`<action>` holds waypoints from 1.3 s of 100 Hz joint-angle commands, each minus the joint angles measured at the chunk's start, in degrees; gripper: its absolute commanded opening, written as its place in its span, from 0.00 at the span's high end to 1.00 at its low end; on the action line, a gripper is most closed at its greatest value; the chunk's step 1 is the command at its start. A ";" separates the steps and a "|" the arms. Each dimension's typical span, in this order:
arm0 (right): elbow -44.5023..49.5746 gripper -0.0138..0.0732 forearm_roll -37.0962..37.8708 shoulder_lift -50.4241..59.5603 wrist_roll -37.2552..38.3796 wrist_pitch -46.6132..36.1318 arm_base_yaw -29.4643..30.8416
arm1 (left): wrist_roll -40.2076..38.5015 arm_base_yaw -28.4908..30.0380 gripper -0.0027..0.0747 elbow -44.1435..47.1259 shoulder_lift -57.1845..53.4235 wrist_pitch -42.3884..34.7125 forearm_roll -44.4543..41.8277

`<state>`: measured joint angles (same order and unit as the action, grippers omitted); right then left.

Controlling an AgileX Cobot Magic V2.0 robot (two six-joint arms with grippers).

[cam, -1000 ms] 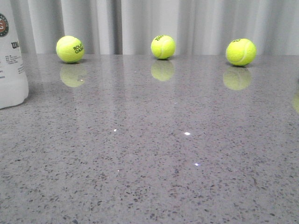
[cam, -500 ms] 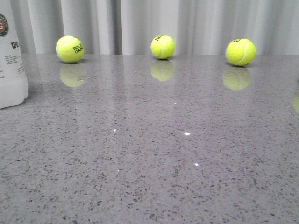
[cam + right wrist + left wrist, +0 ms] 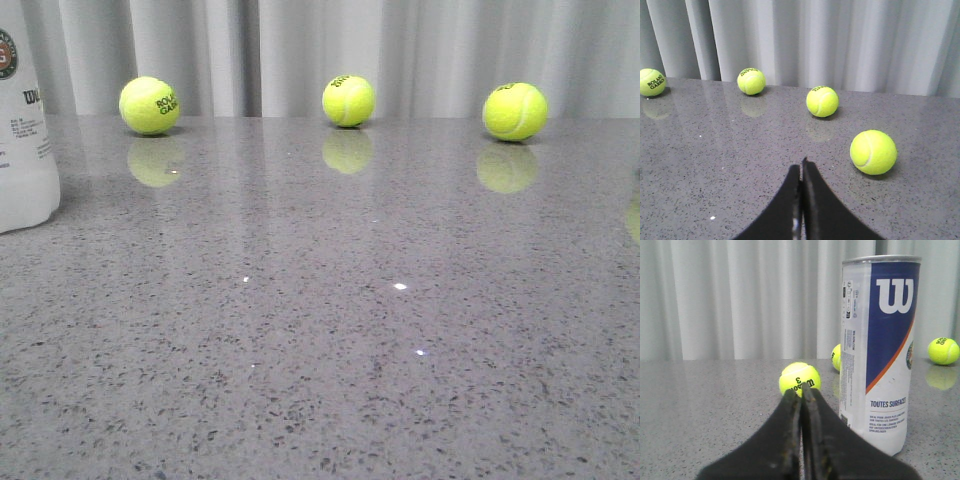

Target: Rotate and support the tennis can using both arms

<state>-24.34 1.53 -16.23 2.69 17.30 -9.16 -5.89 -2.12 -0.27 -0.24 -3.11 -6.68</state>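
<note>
Your front view showed the tennis can upright at the table's far left; your left gripper sat clenched empty near it, your right gripper likewise clenched among balls.

The right gripper hangs over the grey table, fingers pressed together. 4 balls lie beyond it, the nearest ball just beside its tip.
</note>
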 commanded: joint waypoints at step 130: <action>23.23 0.92 -0.27 17.91 0.06 -22.52 7.40 | -0.62 0.18 0.99 2.76 -2.30 -4.22 0.09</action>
<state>-1.71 1.33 0.45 2.71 2.21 -2.25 -6.04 -2.12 -0.27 -0.24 -3.11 -6.68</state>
